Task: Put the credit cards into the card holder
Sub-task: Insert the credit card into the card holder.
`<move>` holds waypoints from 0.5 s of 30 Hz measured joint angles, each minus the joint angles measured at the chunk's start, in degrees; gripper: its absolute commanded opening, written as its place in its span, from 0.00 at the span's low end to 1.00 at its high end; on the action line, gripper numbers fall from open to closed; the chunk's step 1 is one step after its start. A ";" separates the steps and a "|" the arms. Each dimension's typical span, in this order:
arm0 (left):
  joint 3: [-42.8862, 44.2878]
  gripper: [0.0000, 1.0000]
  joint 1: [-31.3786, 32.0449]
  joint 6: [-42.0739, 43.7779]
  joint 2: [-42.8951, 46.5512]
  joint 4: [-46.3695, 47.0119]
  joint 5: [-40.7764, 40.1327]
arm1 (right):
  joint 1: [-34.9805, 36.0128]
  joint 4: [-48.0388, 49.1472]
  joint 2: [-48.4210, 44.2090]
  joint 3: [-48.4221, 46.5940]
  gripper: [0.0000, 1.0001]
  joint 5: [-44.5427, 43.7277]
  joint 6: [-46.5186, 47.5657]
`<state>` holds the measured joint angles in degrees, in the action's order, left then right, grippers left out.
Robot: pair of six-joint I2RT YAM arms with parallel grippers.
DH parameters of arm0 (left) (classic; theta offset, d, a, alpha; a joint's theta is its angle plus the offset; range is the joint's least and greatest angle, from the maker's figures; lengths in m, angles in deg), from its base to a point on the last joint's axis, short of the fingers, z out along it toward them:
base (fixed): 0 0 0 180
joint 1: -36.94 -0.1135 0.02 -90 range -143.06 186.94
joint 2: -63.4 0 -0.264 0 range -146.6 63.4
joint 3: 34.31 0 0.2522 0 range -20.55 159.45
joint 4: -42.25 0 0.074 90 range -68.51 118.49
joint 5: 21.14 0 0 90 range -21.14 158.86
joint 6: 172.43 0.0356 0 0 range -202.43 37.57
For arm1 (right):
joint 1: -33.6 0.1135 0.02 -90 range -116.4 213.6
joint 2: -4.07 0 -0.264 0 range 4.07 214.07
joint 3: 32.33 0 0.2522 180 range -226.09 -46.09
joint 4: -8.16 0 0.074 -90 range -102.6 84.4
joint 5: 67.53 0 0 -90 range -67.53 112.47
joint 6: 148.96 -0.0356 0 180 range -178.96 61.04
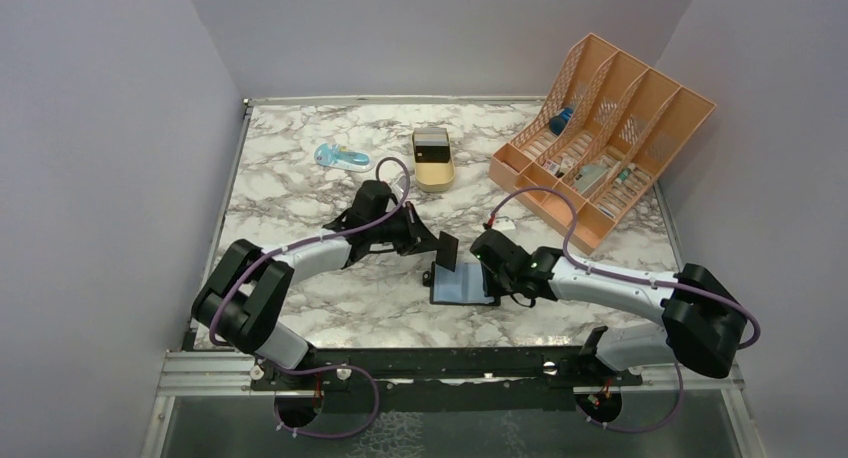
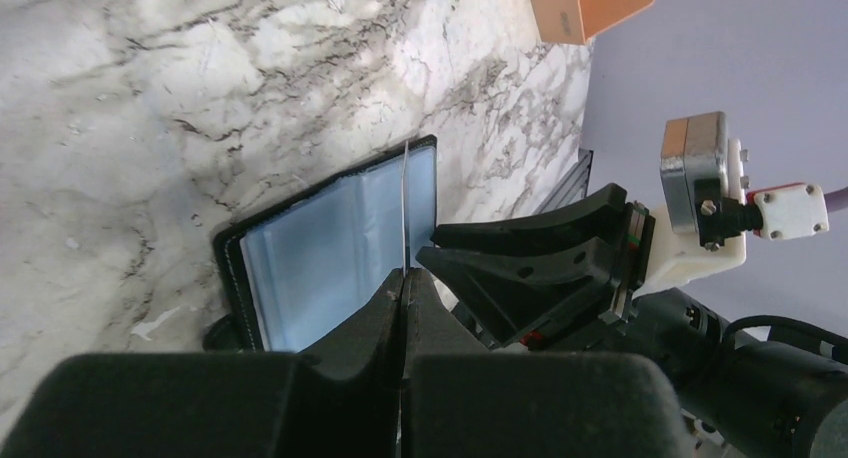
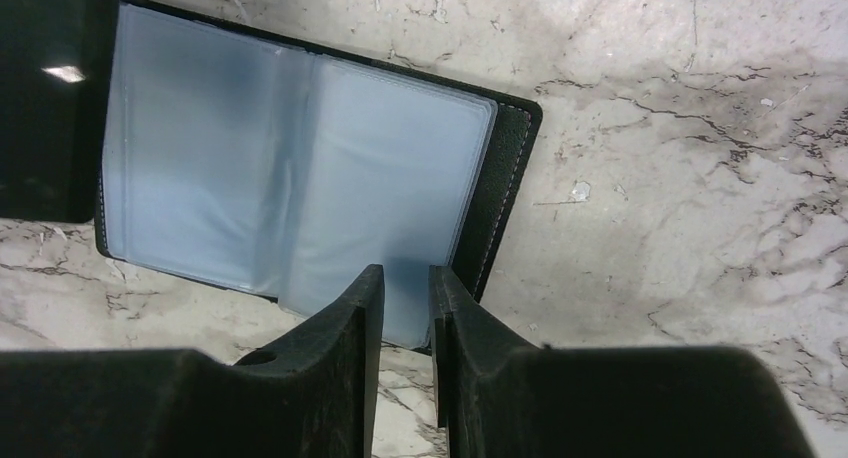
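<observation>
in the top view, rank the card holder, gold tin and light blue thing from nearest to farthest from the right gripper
1. card holder: lying open at the fingertips of the right gripper, near centre of the table.
2. gold tin: farther back, about mid-table.
3. light blue thing: back left, left of the tin.

Even, diffuse overhead light. The marble bench (image 1: 290, 193) reads bright, and shadows on it are soft-edged. Top view sharp throughout. In both wrist views the near fingers (image 3: 335, 378) are dark and blurred along the bottom of the frame. The card holder (image 3: 300, 178) looks hazy, and a small highlight glints at upper left of the right wrist view.
</observation>
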<state>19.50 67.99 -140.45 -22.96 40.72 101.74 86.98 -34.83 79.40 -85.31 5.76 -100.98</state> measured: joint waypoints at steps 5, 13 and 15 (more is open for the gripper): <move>-0.92 0.00 2.21 -0.90 -0.17 1.81 0.02 | -0.13 0.50 0.68 0.31 0.22 0.00 -0.26; -1.86 0.00 5.81 -1.01 -3.15 3.80 -0.09 | -0.13 0.57 0.74 1.18 0.22 0.02 -0.83; -2.25 0.00 6.08 -0.98 -3.37 3.85 -0.17 | -0.13 0.57 0.74 1.20 0.22 0.02 -0.87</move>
<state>17.25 74.06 -141.44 -26.33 44.57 101.57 86.85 -34.26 80.15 -84.11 5.78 -101.85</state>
